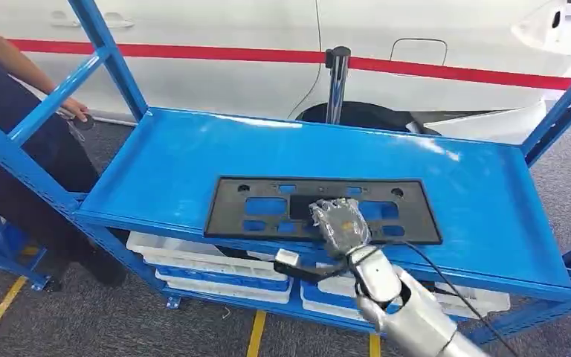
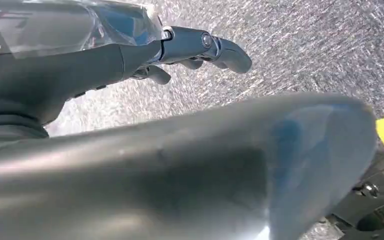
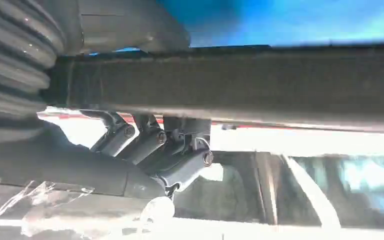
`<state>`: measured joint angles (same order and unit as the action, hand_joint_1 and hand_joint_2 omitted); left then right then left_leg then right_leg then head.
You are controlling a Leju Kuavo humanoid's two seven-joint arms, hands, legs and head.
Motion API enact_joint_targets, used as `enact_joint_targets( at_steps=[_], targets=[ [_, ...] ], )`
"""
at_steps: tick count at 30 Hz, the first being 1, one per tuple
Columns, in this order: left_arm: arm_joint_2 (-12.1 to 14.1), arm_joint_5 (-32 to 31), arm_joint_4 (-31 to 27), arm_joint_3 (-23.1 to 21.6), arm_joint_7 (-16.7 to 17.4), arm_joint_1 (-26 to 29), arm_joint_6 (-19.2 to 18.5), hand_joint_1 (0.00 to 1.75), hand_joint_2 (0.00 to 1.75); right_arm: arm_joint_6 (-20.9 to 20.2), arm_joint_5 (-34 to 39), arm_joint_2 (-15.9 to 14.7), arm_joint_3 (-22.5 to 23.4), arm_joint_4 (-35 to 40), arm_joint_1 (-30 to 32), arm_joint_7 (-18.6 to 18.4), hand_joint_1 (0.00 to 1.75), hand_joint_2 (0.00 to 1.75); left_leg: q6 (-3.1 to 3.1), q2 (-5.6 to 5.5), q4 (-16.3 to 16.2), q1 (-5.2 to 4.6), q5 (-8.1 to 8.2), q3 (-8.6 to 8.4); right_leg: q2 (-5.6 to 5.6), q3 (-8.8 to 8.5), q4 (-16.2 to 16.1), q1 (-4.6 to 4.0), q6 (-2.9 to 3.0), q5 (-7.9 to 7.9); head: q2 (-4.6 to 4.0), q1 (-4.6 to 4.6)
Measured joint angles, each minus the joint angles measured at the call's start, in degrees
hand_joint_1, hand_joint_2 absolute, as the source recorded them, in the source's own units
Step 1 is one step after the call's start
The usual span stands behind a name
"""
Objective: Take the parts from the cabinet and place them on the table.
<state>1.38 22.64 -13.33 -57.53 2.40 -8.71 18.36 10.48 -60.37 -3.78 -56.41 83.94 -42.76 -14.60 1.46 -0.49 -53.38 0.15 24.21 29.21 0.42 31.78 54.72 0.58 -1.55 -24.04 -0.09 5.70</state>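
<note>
Black plastic, flat and pierced with rectangular cut-outs: the part (image 1: 320, 210) lies on the blue shelf (image 1: 178, 156) of the cabinet, its long front edge close to the shelf's lip. The right hand (image 1: 340, 222) rests on that front edge, wrapped in a clear film, palm over the top face of the part. In the right wrist view the dark fingers (image 3: 145, 145) are curled together against the underside of a dark edge that runs across the picture, with the thick thumb on the other face, so the hand appears to be clamped on the part, though the blur there makes the contact hard to confirm. Beyond the fingertips the bare blue shelf stretches to its back rim, and further off stand a chrome post (image 1: 336, 82) and a white car (image 1: 268, 44) behind a red barrier belt. Below the wrist, on the lower level, sit white trays (image 1: 215, 264). Far out to the thumb side of the hand, a person (image 1: 15, 149) in dark clothes stands at the cabinet's end, one hand holding a small dark object.

The left hand (image 2: 145, 55) hangs over grey carpet; its fingers (image 2: 215, 47) are stretched out and slightly apart, holding nothing.
</note>
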Motion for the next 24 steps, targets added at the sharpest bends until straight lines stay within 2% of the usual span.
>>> enact_joint_targets(
  at_steps=[2, 5, 8, 12, 14, 18, 20, 23, 24],
  targets=[
    [0.0, 0.1, 0.0, 0.1, -0.6, 0.7, 0.4, 0.0, 0.0, 2.8, 1.2, -1.1, 1.7, 6.1, 2.3, -0.5, 1.75, 1.75, 0.08, 0.16, 0.0, -0.01, 0.07, 0.08, 0.25, 0.2, 0.0, 0.0, 0.0, 0.01, 0.0, 0.0],
    [0.0, 0.5, 0.0, 0.9, -2.3, 0.9, 1.5, 0.0, 0.0, 10.1, 5.2, -3.3, 5.3, 14.3, 4.6, -0.8, 1.75, 1.75, 0.09, 0.15, 0.0, -0.04, 0.1, 0.16, 0.21, 0.24, 0.0, 0.02, -0.02, -0.03, -0.02, -0.02],
    [0.0, 1.3, 0.0, 1.4, -4.0, 1.1, 2.1, 0.0, 0.0, 12.9, 8.8, -5.7, 9.1, 22.3, 6.2, -1.0, 1.75, 1.75, 0.13, 0.15, 0.0, -0.09, 0.12, 0.2, 0.2, 0.26, 0.0, 0.07, -0.04, -0.03, -0.02, -0.02],
    [0.0, 3.4, 0.0, 2.7, -8.5, 1.0, 2.9, 0.0, 0.0, 18.7, 13.8, -8.6, 14.1, 31.8, 7.8, -1.0, 1.75, 1.75, 0.15, 0.17, 0.0, -0.14, 0.11, 0.26, 0.23, 0.35, 0.0, 0.13, -0.09, 0.03, 0.0, -0.02],
    [0.0, 4.0, 0.0, 3.1, -10.3, 0.9, 3.0, 0.0, 0.0, 19.4, 15.1, -10.0, 16.5, 36.2, 7.9, -1.4, 1.75, 1.75, 0.16, 0.17, 0.0, -0.14, 0.11, 0.26, 0.23, 0.37, 0.0, 0.13, -0.09, 0.04, -0.02, -0.02],
    [-0.4, 6.5, -0.1, 5.1, -16.9, 0.5, 3.0, 0.0, 0.0, 19.5, 18.9, -13.2, 21.0, 44.1, 7.7, -3.0, 1.75, 1.75, 0.16, 0.16, -0.1, -0.14, 0.1, 0.32, 0.23, 0.39, 0.0, 0.13, -0.09, 0.04, -0.02, -0.04],
    [-0.6, 8.7, -0.1, 6.1, -19.9, 0.1, 1.8, 0.0, 0.0, 18.6, 21.9, -14.6, 23.0, 47.4, 6.5, -4.7, 1.75, 1.75, 0.16, 0.17, 0.0, -0.14, 0.1, 0.33, 0.24, 0.4, 0.0, 0.13, -0.09, 0.05, -0.02, -0.04],
    [-0.8, 10.3, -0.1, 7.8, -22.1, -0.3, 0.3, 0.0, 0.0, 17.7, 24.3, -16.5, 25.5, 51.0, 5.2, -5.8, 1.75, 1.75, 0.16, 0.16, 0.0, -0.14, 0.11, 0.36, 0.22, 0.4, 0.0, 0.13, -0.09, 0.04, -0.02, -0.04],
    [-0.9, 10.9, -0.2, 8.5, -23.1, -0.3, -0.5, 0.0, 1.75, 17.5, 25.0, -17.0, 26.0, 52.0, 4.9, -5.9, 1.75, 1.75, 0.16, 0.17, 0.0, -0.14, 0.11, 0.36, 0.22, 0.41, 0.0, 0.13, -0.09, 0.04, -0.02, -0.02]
  ],
)
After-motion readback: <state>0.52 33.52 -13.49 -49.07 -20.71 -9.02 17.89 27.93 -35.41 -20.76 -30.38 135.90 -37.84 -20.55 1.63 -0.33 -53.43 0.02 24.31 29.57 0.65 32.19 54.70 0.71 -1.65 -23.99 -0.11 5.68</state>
